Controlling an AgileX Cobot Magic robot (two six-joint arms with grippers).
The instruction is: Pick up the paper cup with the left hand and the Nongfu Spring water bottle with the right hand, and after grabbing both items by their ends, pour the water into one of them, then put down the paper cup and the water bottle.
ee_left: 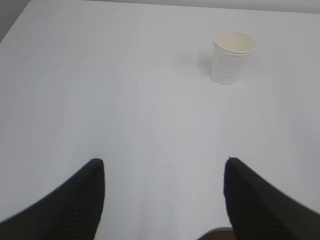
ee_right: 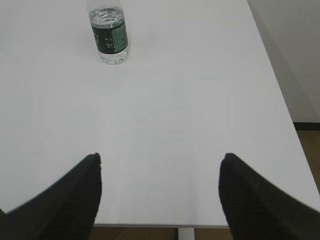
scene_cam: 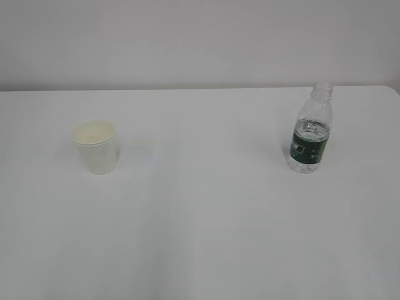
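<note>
Exterior: cup (scene_cam: 94, 147) upright on the left of the white desk (scene_cam: 200, 237), bottle (scene_cam: 310, 130) upright on the right, well apart, uncapped, water inside

Left wrist: left claw (ee_left: 164, 172) spread wide, empty, cup ahead to its right

Right wrist: right claw (ee_right: 160, 167) spread wide, empty, bottle ahead to its left

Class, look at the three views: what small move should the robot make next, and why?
Probably advance the left hand toward the cup and the right hand toward the bottle. Both hands are open, holding nothing, well short of them.
</note>
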